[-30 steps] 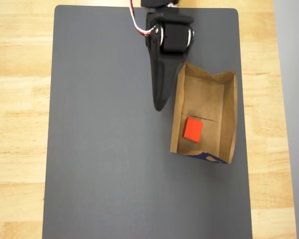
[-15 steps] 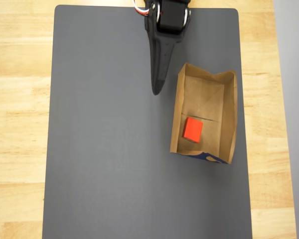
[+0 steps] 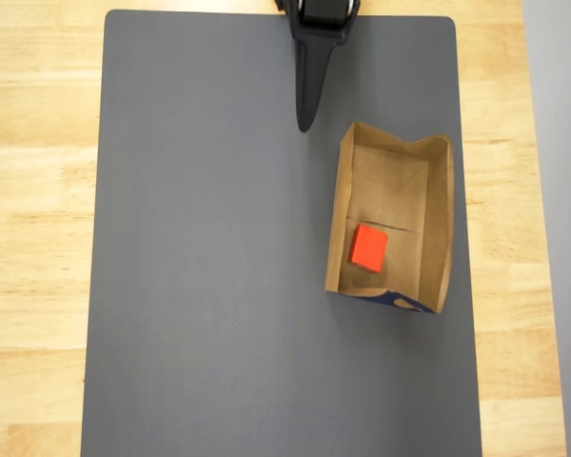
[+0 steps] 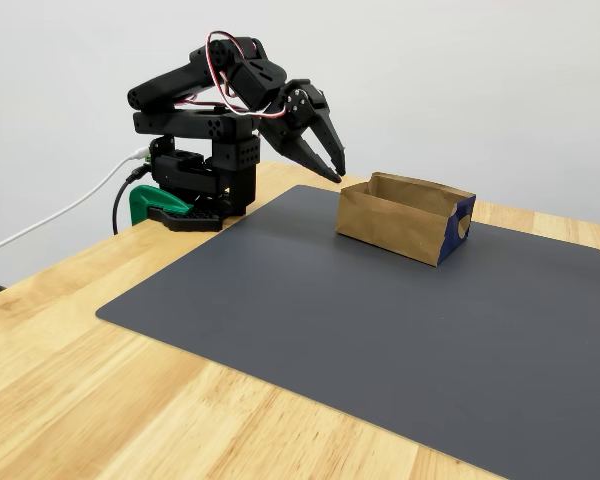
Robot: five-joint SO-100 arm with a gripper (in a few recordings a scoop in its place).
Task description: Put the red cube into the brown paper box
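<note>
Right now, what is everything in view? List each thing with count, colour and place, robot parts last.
red cube: one, bright red-orange, lying inside the box on its floor, toward the blue-printed end, overhead view.
brown paper box: one, creased brown paper with a dark blue patch at one short end, open top, on the mat's right side in the overhead view.
mat: one, dark grey, covering most of the table.
table: one, light wood.
clamp: one, green, at the arm's base, fixed view.
cable: one, white, running off the table's left edge, fixed view.
arm: one, black, folded back.
gripper: one, black, holding nothing, beside the box's plain short end.
</note>
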